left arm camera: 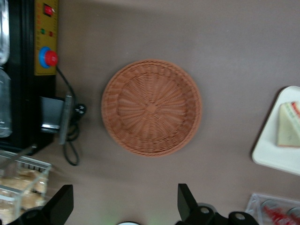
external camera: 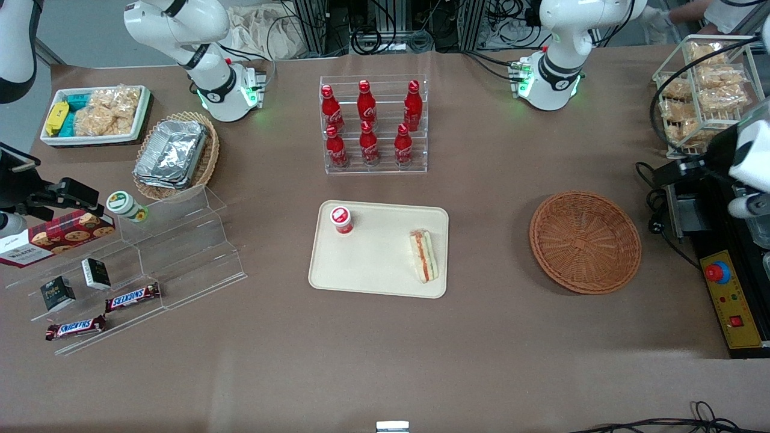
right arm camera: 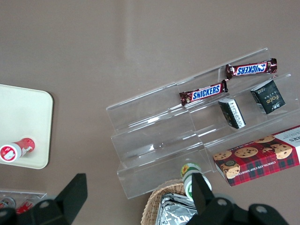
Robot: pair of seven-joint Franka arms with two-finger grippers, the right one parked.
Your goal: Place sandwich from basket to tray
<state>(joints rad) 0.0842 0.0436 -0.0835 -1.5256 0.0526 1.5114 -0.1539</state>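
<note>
The sandwich [external camera: 424, 255] lies on the cream tray [external camera: 373, 264], close to the rim at the working arm's end, its orange-red and green filling stripe facing up along the cut edge; in the left wrist view only a corner of the tray [left arm camera: 274, 159] shows, with part of the sandwich [left arm camera: 288, 126] on it. A small red-capped cup [external camera: 341, 219] stands on the same tray, well apart from the sandwich, toward the parked arm's end. The round reddish-brown wicker basket [external camera: 585, 242] sits on the brown table [external camera: 385, 349] beside the tray, toward the working arm's end, and holds nothing; the left wrist camera looks straight down into the basket [left arm camera: 151, 107]. The left arm's gripper [left arm camera: 124, 206] hangs above the table just beside the basket, its two dark fingers [left arm camera: 187, 204] spread wide with nothing between them. In the front view that gripper shows near the picture's edge, near a yellow control box with a red emergency stop button [external camera: 717, 272]. Farther from the front camera than the tray stands a clear rack of red cola bottles [external camera: 373, 123].
</note>
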